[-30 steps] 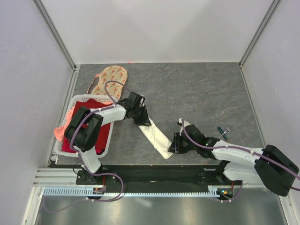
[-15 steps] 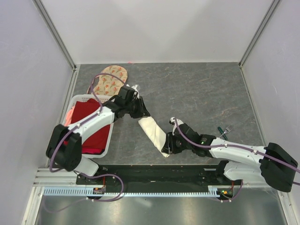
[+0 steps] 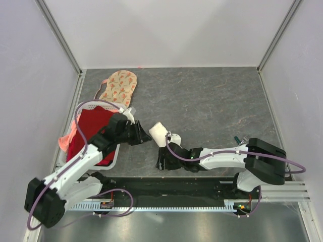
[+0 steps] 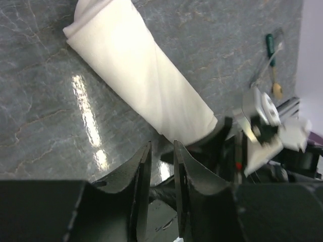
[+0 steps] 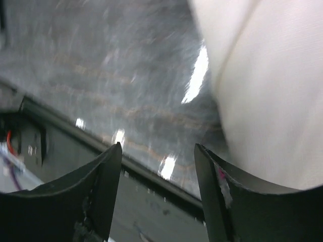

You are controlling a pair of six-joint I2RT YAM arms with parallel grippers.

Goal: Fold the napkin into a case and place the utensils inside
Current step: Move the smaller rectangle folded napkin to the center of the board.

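Observation:
The cream-white napkin (image 4: 141,70) lies on the table folded into a narrow layered strip. In the top view only its far end (image 3: 157,131) shows; the rest is under my right arm. My left gripper (image 4: 161,147) hovers just left of that end (image 3: 143,135). Its jaws are a narrow gap apart and hold nothing. My right gripper (image 5: 157,146) is wide open and empty, low over the table's near edge (image 3: 161,163), with the napkin (image 5: 267,91) beside its right finger. The utensils (image 4: 270,63) lie far right, mostly hidden by my right arm in the top view (image 3: 236,138).
A white basket (image 3: 84,108) holding a red cloth (image 3: 93,131) stands at the left, with a pink cloth (image 3: 64,142) over its rim. A peach floral cloth (image 3: 119,85) lies behind it. The black rail (image 3: 202,177) runs along the near edge.
My left gripper has let go of the napkin's far end and drawn back left. My right gripper has slid left along the strip to the near edge. The napkin has stayed in about the same place.

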